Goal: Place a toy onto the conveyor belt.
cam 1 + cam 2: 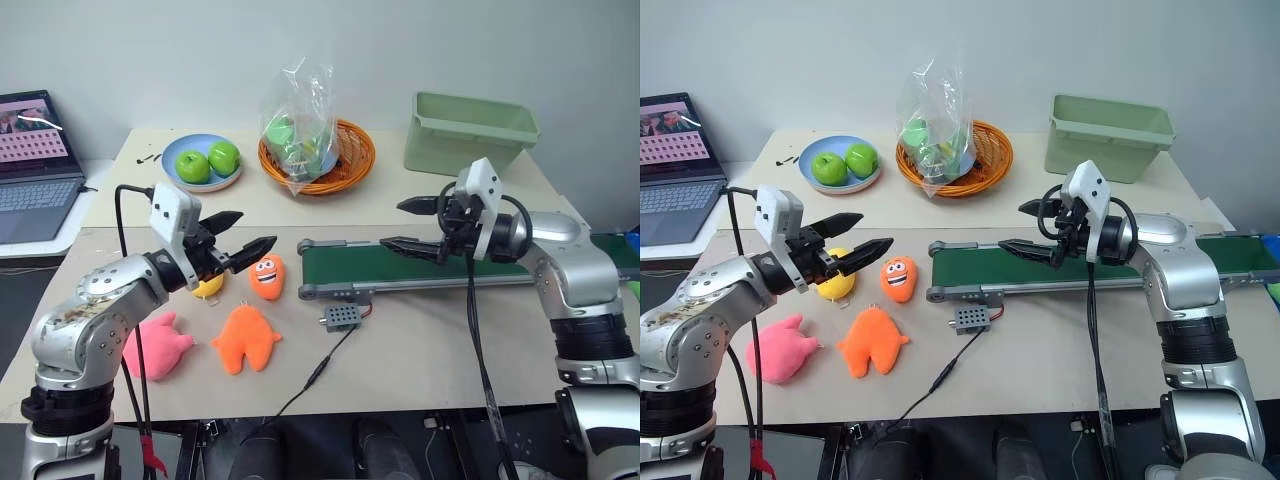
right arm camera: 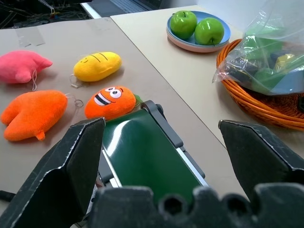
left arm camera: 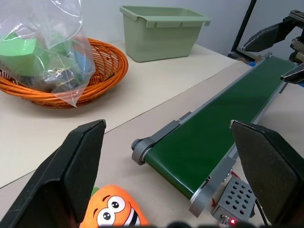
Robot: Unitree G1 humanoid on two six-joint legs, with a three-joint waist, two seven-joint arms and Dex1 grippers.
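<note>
Clearly the left gripper (image 1: 845,256) is the nearer one: the toy (image 1: 780,349) lies on the table (image 1: 1060,350) below and behind its spread, empty fingers, toward the near edge, left of the orange plush (image 1: 873,342). To reach it the arm would likely have to draw back and tip down. The right gripper (image 1: 1032,228), fingers also spread and empty, hovers over the belt (image 1: 1120,266), well apart from the toy.

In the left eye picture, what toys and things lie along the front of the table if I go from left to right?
Pink toy → orange splayed-leg toy → small grey control box → green conveyor belt.
</note>
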